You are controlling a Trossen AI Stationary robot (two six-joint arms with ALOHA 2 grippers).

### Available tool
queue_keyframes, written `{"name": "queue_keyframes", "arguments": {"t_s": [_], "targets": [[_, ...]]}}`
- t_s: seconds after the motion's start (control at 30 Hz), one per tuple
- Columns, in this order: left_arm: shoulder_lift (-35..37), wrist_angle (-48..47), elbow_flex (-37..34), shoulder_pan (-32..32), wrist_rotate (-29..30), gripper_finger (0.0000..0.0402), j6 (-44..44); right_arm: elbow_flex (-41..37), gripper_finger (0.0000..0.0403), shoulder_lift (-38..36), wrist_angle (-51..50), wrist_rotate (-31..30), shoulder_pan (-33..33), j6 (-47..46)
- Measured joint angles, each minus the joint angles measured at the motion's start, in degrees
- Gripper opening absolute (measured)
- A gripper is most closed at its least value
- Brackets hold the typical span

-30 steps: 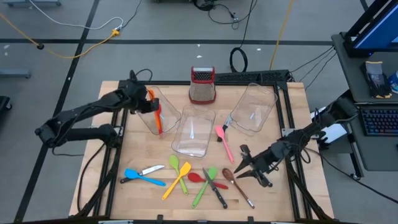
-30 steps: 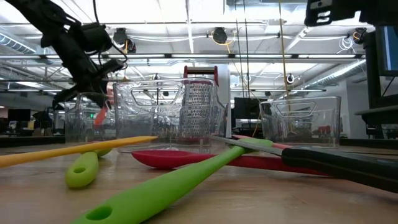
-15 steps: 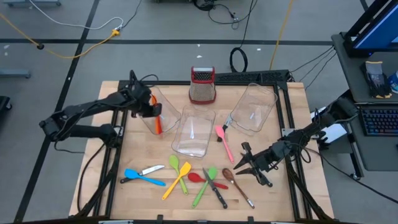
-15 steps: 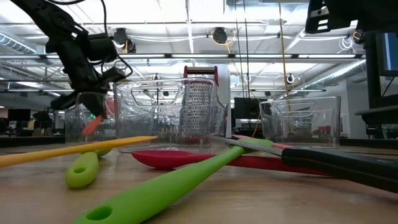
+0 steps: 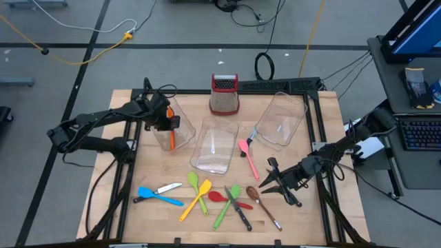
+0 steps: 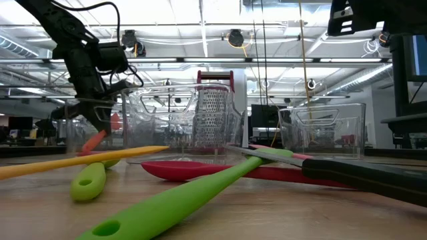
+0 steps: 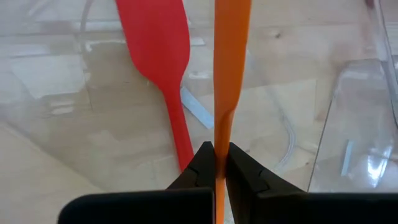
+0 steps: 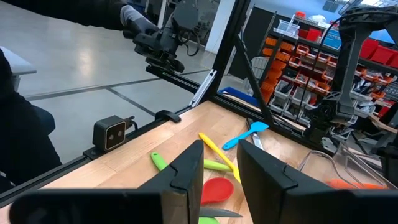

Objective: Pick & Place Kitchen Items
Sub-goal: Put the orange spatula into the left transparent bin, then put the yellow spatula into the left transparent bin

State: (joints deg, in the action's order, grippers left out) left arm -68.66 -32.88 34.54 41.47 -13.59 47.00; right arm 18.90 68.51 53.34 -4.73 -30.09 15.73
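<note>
We note the left gripper (image 7: 216, 163) clamped tight on an orange spatula (image 7: 230, 68), its fingers pinching the thin handle so the blade hangs straight out ahead of them. Directly beyond the fingertips lies the floor of the left clear bin (image 5: 185, 117), and just beside the orange blade a red spatula (image 7: 158, 56) already rests on that floor. From above, the gripper sits at the bin's mouth with the orange piece angled down inside it.

Our judgement: the step in hand is depositing the orange spatula. To do it well, we would keep the blade tip low over the bin floor before letting go, so it drops flat alongside the red one and does not bounce out over the wall. We would also clear the wrist of the bin's rim on the way out; the bin looks light and could shift if nudged.

The right gripper (image 8: 221, 171) hovers with its fingers a narrow gap apart and nothing between them. Ahead of and below it the remaining utensils lie loose on the table (image 5: 303, 213): a brown spoon (image 5: 256, 198) nearest, then a green spatula (image 5: 227, 205), with a blue spatula (image 5: 157, 197) well away from this gripper.

Writing: we can read no brand, label or text on any item in view.
</note>
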Motion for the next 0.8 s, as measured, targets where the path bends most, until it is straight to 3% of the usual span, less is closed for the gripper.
{"name": "queue_keyframes", "arguments": {"t_s": [0.57, 0.8], "targets": [[0.4, 3.1, -0.3, 0.0, 2.7, 0.0102, -0.3, 0.0, 0.0089, 0.0, 0.0, 0.0, 0.0, -1.4], [5.1, 7.6, 3.0, 1.9, -2.8, 0.0121, -2.0, 0.0, 0.0089, 0.0, 0.0, 0.0, 0.0, -1.5]]}}
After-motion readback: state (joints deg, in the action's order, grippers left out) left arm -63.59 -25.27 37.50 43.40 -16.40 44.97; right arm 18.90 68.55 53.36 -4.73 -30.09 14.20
